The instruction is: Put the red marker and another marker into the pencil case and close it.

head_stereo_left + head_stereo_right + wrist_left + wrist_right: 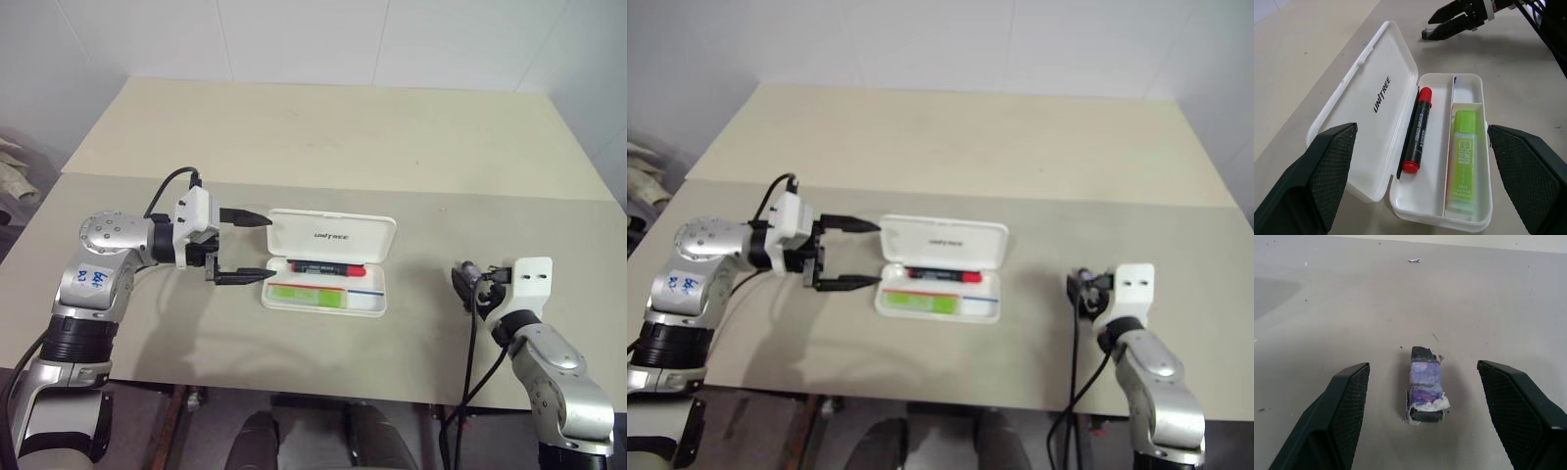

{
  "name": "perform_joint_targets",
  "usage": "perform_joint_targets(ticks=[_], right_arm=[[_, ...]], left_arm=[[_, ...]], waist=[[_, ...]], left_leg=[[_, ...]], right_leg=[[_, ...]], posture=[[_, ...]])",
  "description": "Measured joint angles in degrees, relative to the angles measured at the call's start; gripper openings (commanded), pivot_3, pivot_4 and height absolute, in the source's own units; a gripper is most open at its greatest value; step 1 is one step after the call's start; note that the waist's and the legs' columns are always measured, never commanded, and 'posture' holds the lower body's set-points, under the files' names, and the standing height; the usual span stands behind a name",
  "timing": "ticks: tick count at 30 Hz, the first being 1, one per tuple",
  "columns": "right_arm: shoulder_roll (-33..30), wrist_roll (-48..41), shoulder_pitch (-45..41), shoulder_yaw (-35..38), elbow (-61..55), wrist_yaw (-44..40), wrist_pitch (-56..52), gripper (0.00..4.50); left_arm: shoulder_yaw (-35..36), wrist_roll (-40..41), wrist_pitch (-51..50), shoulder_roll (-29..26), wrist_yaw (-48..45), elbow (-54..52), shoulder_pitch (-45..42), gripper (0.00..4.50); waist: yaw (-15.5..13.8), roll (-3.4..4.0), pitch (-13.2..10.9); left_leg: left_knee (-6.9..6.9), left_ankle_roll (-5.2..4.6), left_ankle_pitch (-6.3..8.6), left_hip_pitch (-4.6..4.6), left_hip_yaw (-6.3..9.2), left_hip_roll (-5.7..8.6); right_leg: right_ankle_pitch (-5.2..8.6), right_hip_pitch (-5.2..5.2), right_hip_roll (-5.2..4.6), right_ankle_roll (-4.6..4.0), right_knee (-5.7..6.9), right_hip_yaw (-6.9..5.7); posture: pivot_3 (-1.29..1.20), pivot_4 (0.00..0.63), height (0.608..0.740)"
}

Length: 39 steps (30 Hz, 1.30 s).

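Two beige tabletops (323, 127) meet along a seam before white walls. At centre frame, the pencil case (333, 235) lies open (red marker (326, 266) and green highlighter (309, 293) inside). Left gripper (257, 248) and right gripper (1420, 396) gape empty.

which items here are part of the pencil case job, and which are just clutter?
Job items:
- pencil case, lid open
- red marker, in the case
- green highlighter, in the case beside it
- left pincer, open at the case's end

Lying about:
- small dark stub with purple wrap, on the table between the right pincer's open fingers
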<state>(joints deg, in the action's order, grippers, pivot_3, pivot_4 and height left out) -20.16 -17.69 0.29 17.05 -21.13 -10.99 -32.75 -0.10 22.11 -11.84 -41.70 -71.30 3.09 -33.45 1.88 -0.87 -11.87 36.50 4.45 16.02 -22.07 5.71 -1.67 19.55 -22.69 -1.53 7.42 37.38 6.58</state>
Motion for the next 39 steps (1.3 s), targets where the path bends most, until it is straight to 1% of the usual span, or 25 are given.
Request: perform_joint_targets(ticks=[6, 7, 9, 13, 14, 17, 24, 27, 29, 32, 34, 36, 39], right_arm=[[0.37, 1.29, -0.11, -1.43, 1.62, 0.09, 0.27, 3.73], [0.37, 1.48, -0.21, -1.53, 1.72, 0.09, 0.32, 3.55], [0.38, 1.85, -0.69, -1.94, 2.15, 0.06, 0.49, 3.13], [0.38, 2.12, -1.64, -3.19, 2.79, 0.05, 0.53, 1.78], [0.37, 2.12, -1.82, -3.3, 2.96, 0.05, 0.53, 1.36], [0.37, 2.28, -2.11, -3.3, 3.29, 0.06, 0.54, 0.42], [0.16, 2.37, -2.19, -3.28, 3.31, -0.23, 0.43, 0.4], [-1.11, 2.16, -2.09, -3.15, 3.34, -1.79, 0.43, 0.4], [-2.75, 1.06, -2.1, -2.83, 3.33, -4.19, 0.41, 0.4], [-7.29, -1.74, -2.44, -2.38, 2.97, -10.07, 0.63, 0.4], [-10.36, -3.91, -3.18, -1.13, 2.48, -14.14, 1.16, 0.4], [-12.29, -5.36, -4.01, 0.3, 1.82, -16.54, 1.53, 0.4], [-15.81, -7.24, -4.7, 0.13, 1.66, -22.47, 1.69, 0.4]], left_arm=[[0.0, 0.0, -0.03, 0.07, 0.31, -0.05, 0.0, 4.5], [0.0, 0.0, -0.03, 0.08, 0.42, -0.05, 0.0, 4.5], [0.0, 0.0, -0.04, 0.12, 0.5, -0.07, 0.0, 4.5], [-0.02, -0.01, -0.04, 0.32, 0.52, -0.06, 0.0, 4.5], [-0.06, -0.01, -0.04, 0.35, 0.52, -0.06, -0.02, 4.5], [-0.19, -0.01, -0.04, 0.39, 0.52, -0.05, -0.03, 4.5], [-0.58, -0.02, -0.03, 0.65, 0.51, -0.04, -0.12, 4.5], [-0.63, -0.12, 0.02, 0.66, 0.49, 0.04, -0.37, 4.5], [-0.72, -0.34, 0.12, 0.66, 0.45, 0.37, -0.86, 4.5], [-1.03, -0.7, 0.64, 0.71, 0.26, 1.54, -2.11, 4.5], [-1.04, -0.93, 0.93, 0.78, -0.02, 2.17, -2.26, 4.5], [-1.1, -1.1, 1.25, 1.11, -0.18, 2.24, -2.28, 4.5], [-1.14, -1.22, 1.74, 1.24, -0.6, 2.35, -2.28, 4.5]], waist=[[0.02, 0.0, 0.0], [0.06, 0.0, 0.0], [0.13, 0.0, 0.0], [0.08, -0.01, 0.0], [0.07, -0.01, 0.0], [-0.13, -0.01, 0.0], [-0.14, -0.02, 0.01], [-0.15, -0.02, 0.01], [-0.12, -0.01, 0.0], [-0.12, 0.0, 0.0], [-0.08, 0.0, 0.0], [-0.01, 0.0, 0.0], [-0.07, 0.0, 0.0]], left_leg=[[0.0, 0.01, -0.01, 0.0, 0.0, 0.0], [0.0, 0.01, -0.01, 0.01, 0.0, 0.0], [0.0, 0.02, -0.03, 0.02, 0.0, 0.0], [0.0, 0.02, -0.09, 0.02, 0.0, 0.01], [0.0, 0.02, -0.1, 0.02, 0.0, 0.01], [0.0, 0.01, -0.13, 0.02, 0.02, 0.02], [0.0, 0.02, -0.14, 0.02, 0.02, 0.02], [-0.01, 0.02, -0.13, 0.02, 0.02, 0.02], [-0.05, 0.02, -0.14, 0.01, 0.02, 0.02], [-0.11, 0.02, -0.14, 0.02, 0.02, 0.02], [-0.14, 0.02, -0.14, 0.02, 0.01, 0.02], [-0.2, 0.02, -0.14, 0.03, 0.02, 0.01], [-0.24, 0.01, -0.14, 0.02, 0.02, 0.01]], right_leg=[[0.0, 0.0, 0.0, 0.0, 0.0, 0.0], [0.0, 0.0, 0.0, 0.0, 0.01, 0.0], [0.0, 0.0, 0.0, 0.0, 0.02, 0.0], [-0.04, 0.01, 0.0, 0.0, 0.03, 0.0], [-0.05, 0.01, -0.01, 0.01, 0.03, 0.01], [-0.08, 0.02, -0.01, 0.01, 0.03, 0.0], [-0.09, 0.03, -0.01, 0.02, 0.02, 0.0], [-0.09, 0.02, -0.01, 0.02, 0.02, 0.0], [-0.08, 0.02, -0.01, 0.02, 0.0, 0.0], [-0.08, 0.02, 0.0, 0.02, -0.03, -0.01], [-0.08, 0.01, 0.0, 0.02, -0.05, 0.0], [-0.08, 0.01, 0.01, 0.02, -0.07, -0.01], [-0.07, 0.0, 0.01, 0.01, -0.09, -0.01]], posture=[[0.0, 0.15, 0.74], [0.0, 0.15, 0.74], [0.0, 0.15, 0.74], [0.0, 0.15, 0.74], [0.0, 0.15, 0.74], [0.0, 0.15, 0.74], [0.0, 0.15, 0.74], [0.0, 0.15, 0.74], [0.0, 0.15, 0.74], [0.0, 0.15, 0.74], [0.0, 0.15, 0.74], [0.0, 0.15, 0.74], [0.0, 0.15, 0.74]])
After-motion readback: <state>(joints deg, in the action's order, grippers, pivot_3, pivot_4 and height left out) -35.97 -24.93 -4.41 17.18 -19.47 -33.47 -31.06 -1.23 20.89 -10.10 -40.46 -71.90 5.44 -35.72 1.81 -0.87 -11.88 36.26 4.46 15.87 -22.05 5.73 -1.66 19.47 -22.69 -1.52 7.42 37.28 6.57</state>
